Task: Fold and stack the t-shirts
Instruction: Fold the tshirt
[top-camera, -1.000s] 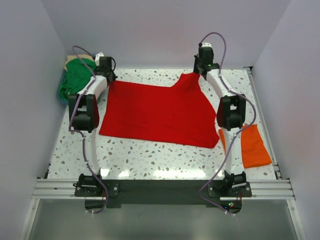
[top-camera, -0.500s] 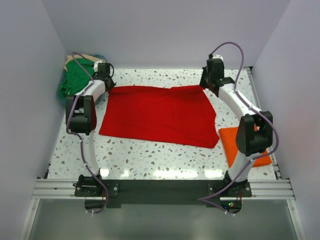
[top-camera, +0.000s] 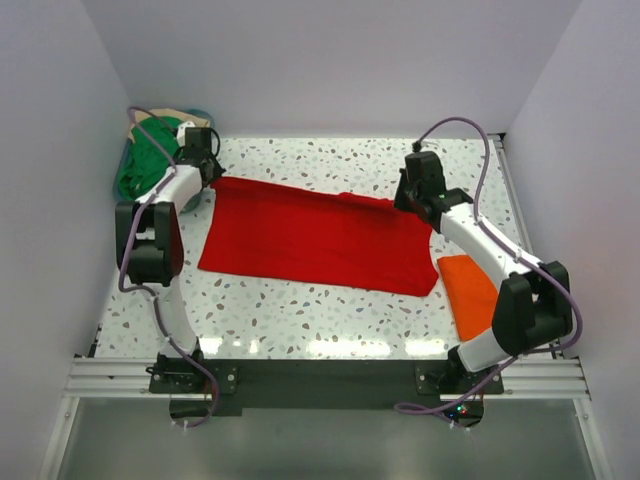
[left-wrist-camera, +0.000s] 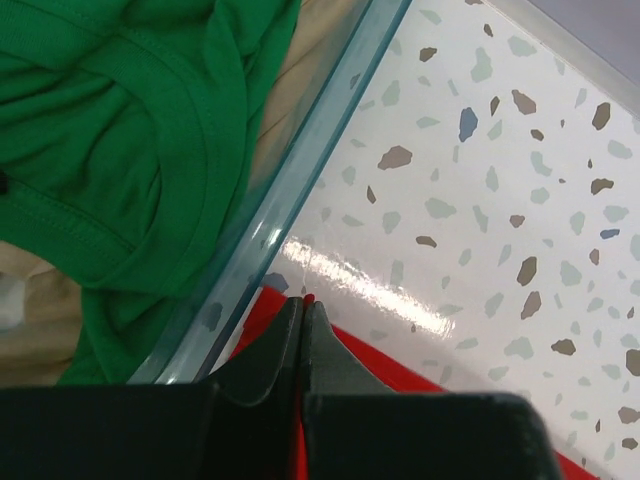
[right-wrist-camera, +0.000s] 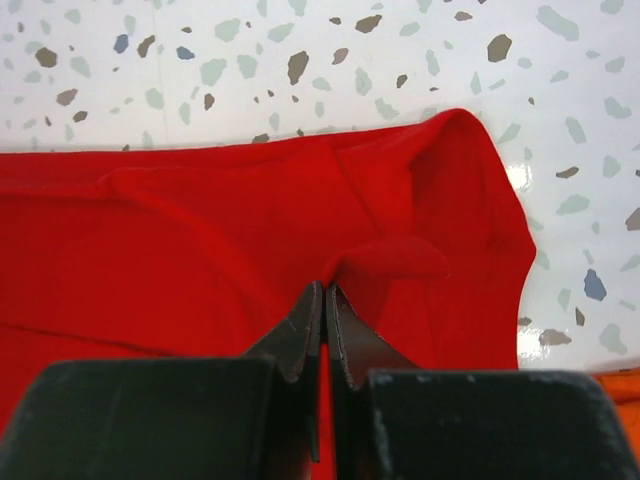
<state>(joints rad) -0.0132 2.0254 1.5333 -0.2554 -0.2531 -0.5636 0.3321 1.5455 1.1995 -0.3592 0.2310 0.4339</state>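
The red t-shirt (top-camera: 318, 233) lies spread across the middle of the table. My left gripper (top-camera: 207, 172) is shut on its far left corner (left-wrist-camera: 345, 345), next to the basket. My right gripper (top-camera: 408, 198) is shut on a pinched fold of red cloth (right-wrist-camera: 400, 258) at the shirt's far right part. A folded orange t-shirt (top-camera: 472, 290) lies at the right, partly under my right arm. A green t-shirt (top-camera: 145, 160) and a tan one (left-wrist-camera: 30, 300) lie in the basket at the far left; the green one also shows in the left wrist view (left-wrist-camera: 110, 150).
The teal plastic basket (left-wrist-camera: 300, 160) stands in the far left corner, its rim right beside my left gripper. White walls close in the table on three sides. A metal rail (top-camera: 320, 375) runs along the near edge.
My right gripper has pulled the shirt's far right corner down and toward the middle, flattening it. My left gripper has drawn the far left corner slightly toward the near edge. The orange shirt is now more covered.
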